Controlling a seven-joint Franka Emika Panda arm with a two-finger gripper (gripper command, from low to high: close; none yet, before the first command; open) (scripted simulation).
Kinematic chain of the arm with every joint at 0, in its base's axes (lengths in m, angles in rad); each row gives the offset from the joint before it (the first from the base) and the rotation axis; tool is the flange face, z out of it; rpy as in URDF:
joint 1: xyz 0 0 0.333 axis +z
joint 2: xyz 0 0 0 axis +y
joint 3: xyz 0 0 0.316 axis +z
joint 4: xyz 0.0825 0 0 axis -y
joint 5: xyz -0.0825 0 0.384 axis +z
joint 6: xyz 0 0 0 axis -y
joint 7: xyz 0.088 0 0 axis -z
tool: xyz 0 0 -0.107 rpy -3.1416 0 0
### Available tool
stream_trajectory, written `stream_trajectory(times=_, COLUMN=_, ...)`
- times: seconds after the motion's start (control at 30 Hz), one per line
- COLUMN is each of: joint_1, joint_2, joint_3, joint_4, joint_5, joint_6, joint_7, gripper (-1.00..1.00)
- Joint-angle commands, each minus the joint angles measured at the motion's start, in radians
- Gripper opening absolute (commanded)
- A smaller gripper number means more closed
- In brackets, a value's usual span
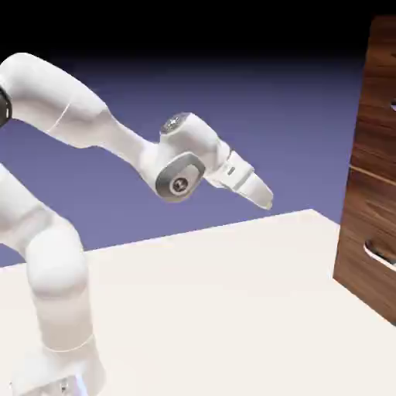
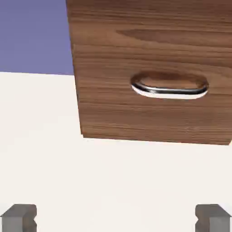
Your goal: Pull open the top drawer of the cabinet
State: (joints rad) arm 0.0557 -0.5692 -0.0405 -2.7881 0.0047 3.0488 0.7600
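While the arm [image 1: 93,124] reached right across the table [image 1: 232,309], the gripper [image 1: 259,192] hung in mid-air, well apart from the cabinet [image 1: 371,178] and touching nothing. Gripper pointed down and to the right, above the pale tabletop. Jaws were spread wide with nothing between them: in the hand view both grey fingertips [image 2: 19,217] sat at the bottom edge, far left and far right, only bare table in the gap.

Cabinet stood at the exterior view's right edge, on the table's far right side, cut off by the frame. Dark wood grain, fronts split by thin pale seams. Top drawer [image 1: 380,85] was the uppermost front; its handle was barely in frame at the right edge, too little visible to describe. Drawer front looked flush with the ones below, so closed as far as I could tell. Lower drawer front [image 1: 367,255] showed part of a curved silver bar handle [image 1: 380,254].

Hand view looked at the lower part of the cabinet: one wood front with a silver handle [image 2: 169,88] in an oval recess, right of centre. Couldn't tell which drawer from that view alone. Blue-violet backdrop [image 2: 34,36] at upper left.
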Motion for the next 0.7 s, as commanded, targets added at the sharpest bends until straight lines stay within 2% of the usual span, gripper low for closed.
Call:
stream_trajectory(times=0.0, joint_1=0.036, joint_2=0.001, joint_3=-0.034, joint_4=0.018, joint_5=0.004, joint_6=0.010, joint_7=0.016, gripper=0.00)
stream_trajectory(times=0.67, joint_1=0.761, joint_2=0.013, joint_3=-0.704, joint_4=0.382, joint_5=0.082, joint_6=0.205, joint_7=0.331, gripper=0.00)
